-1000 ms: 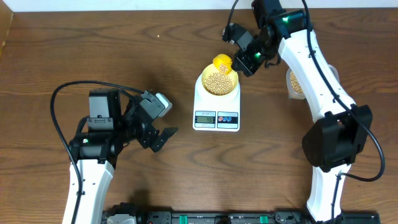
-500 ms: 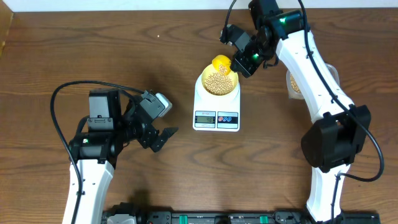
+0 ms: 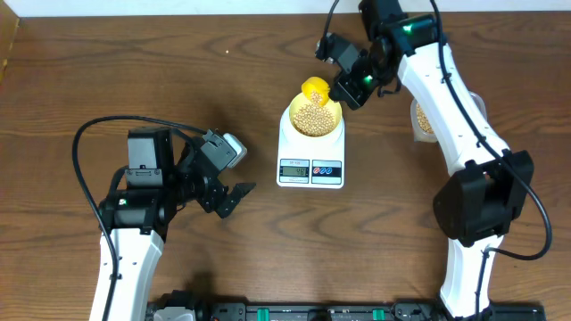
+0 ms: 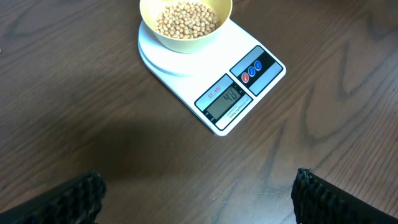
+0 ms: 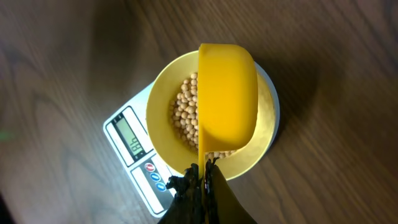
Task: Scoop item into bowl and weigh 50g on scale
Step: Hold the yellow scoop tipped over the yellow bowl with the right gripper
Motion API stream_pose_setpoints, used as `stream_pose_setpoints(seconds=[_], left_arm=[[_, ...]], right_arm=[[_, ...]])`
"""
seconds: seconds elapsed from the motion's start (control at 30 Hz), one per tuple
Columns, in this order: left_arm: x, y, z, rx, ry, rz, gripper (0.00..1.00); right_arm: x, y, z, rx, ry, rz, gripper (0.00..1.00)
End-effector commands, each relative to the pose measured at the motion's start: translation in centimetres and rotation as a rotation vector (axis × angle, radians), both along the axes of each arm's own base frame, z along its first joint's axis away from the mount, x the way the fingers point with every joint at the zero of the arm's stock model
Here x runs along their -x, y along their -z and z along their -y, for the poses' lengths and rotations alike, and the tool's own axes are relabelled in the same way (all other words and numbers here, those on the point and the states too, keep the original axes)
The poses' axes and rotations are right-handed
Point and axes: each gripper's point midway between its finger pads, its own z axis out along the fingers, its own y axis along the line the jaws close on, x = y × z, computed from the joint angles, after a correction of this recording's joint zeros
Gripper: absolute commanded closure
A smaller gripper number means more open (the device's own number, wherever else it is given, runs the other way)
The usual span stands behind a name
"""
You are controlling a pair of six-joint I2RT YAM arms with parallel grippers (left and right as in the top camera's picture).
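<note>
Right fingers (image 5: 202, 183), closed tight on the scoop (image 5: 227, 93), tip it over the bowl (image 5: 160, 93) of beans (image 5: 185, 118) on the scale (image 5: 134, 143) just below; too big a tip could drop too many; left fingers (image 4: 65, 199) are open, empty.

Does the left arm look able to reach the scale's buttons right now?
Probably yes: the left gripper is open and empty, with only bare table between it and the buttons on the scale.
</note>
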Motion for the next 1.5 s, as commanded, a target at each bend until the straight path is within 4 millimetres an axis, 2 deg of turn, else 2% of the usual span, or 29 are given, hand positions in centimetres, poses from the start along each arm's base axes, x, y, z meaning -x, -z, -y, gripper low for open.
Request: stream_pose_setpoints(seconds=[0.0,0.27,1.17,1.47], left_arm=[[0.0,0.3,-0.2,-0.006,-0.002,-0.008,0.02],[0.0,0.3,-0.2,-0.006,-0.002,-0.008,0.02],[0.0,0.3,-0.2,-0.006,-0.002,-0.008,0.02],[0.0,0.3,-0.2,-0.006,-0.002,-0.008,0.02]], right_arm=[[0.2,-2.3,0.2,-0.087,0.020,-0.011,0.99],[0.4,-2.4,1.3,-0.106,0.044,-0.050,0.99],[0.6,-2.4,1.2,-0.109,0.053,-0.065,0.99],[0.5,-1.8,1.4,-0.042,0.055,-0.044,0.99]])
